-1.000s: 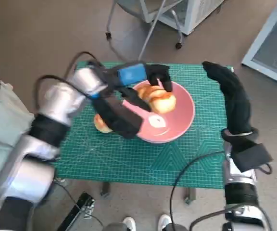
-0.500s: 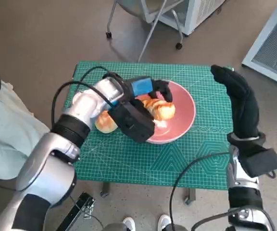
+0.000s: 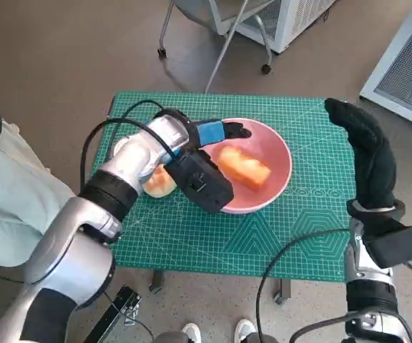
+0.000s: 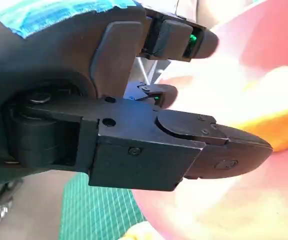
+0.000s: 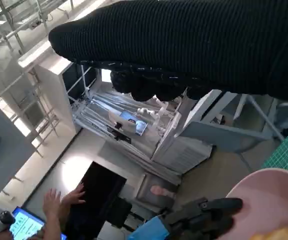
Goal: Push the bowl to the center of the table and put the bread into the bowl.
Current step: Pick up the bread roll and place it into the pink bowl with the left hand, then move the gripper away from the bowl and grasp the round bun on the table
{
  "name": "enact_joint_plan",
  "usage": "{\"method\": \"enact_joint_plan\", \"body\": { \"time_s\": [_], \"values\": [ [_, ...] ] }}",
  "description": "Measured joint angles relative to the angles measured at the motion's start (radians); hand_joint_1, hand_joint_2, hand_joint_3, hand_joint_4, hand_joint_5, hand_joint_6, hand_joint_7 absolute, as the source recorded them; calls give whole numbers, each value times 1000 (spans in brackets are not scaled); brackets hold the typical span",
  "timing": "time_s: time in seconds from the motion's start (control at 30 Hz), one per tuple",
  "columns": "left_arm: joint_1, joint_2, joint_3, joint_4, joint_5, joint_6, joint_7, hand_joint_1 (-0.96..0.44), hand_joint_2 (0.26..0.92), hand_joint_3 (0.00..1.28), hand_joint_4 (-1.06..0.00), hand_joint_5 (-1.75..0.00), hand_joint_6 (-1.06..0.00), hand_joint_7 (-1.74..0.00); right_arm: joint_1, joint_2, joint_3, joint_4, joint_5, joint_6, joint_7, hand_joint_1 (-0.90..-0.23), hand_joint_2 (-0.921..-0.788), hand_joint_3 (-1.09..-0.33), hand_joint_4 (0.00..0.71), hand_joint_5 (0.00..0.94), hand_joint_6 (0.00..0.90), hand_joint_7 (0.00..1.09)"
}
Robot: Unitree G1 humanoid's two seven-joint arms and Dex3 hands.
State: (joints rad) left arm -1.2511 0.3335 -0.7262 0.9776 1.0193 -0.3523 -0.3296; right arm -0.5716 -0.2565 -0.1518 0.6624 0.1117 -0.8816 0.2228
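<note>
Two pieces of bread show in the head view. One piece (image 3: 243, 166) lies inside the pink bowl (image 3: 281, 161), long axis running from the bowl's far-left wall toward its near-right side. A second, rounder piece (image 3: 159, 181) sits on the green mat (image 3: 192, 236) of the worktop, just outside the bowl's left rim and partly hidden under the left forearm.

The left robot hand (image 3: 217, 133) hangs over the bowl's left rim, its fingers (image 4: 219, 145) spread and holding nothing; the left wrist view shows them parted above the pink interior, with the orange bread beyond the tips. The right robot hand (image 3: 363, 150) stands at the right edge of the worktop, well apart from the bowl, glove extended and empty; whether its fingers are spread cannot be told from these views.

The bowl sits somewhat toward the far side of the mat, roughly centred left to right, so the pushing step looks done or nearly so.

What remains, by my judgement, is the roll outside the bowl. It lies back toward the robot and to the left of the left robot hand, beneath that arm's wrist, so the left side is far nearer. Reaching it calls for drawing that hand back off the rim first.
</note>
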Motion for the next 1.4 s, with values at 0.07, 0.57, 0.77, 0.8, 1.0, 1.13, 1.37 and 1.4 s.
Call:
{"method": "enact_joint_plan", "body": {
  "time_s": [0.07,0.57,0.77,0.8,1.0,1.13,1.37,1.4],
  "values": [
    [1,14,1,-15,-4,-7,0,-195,795,0,1,1,-129,-28,0,0,0,0,0,0,0,-585,-921,-721,220,141,3,793],
    [153,289,176,-497,-154,-62,-152,-86,760,0,1,1,-127,-23,-3,26,14,-4,1,3,0,-568,-921,-728,257,132,6,800],
    [263,421,307,-701,-217,-50,-197,-95,732,0,1,1,-140,-27,-4,28,16,-3,8,13,13,-572,-921,-728,263,128,2,804],
    [282,441,326,-730,-219,-40,-208,-109,727,0,1,1,-135,-23,-6,29,16,-3,11,13,16,-573,-921,-728,263,127,2,805],
    [376,527,422,-861,-247,40,-298,-114,712,0,1,1,-91,-5,-13,33,16,4,22,15,27,-567,-921,-730,267,124,1,811],
    [427,561,462,-909,-252,73,-336,-105,711,0,1,1,-72,-2,-22,40,19,9,22,16,30,-561,-921,-734,269,122,0,816],
    [492,578,481,-940,-251,99,-357,-110,710,0,1,1,-73,-4,-34,41,25,10,20,23,31,-555,-921,-742,268,119,-1,823],
    [499,578,481,-944,-249,101,-358,-112,710,0,1,1,-73,-4,-35,41,26,10,19,24,31,-555,-921,-743,268,119,-1,824]
  ]
}}
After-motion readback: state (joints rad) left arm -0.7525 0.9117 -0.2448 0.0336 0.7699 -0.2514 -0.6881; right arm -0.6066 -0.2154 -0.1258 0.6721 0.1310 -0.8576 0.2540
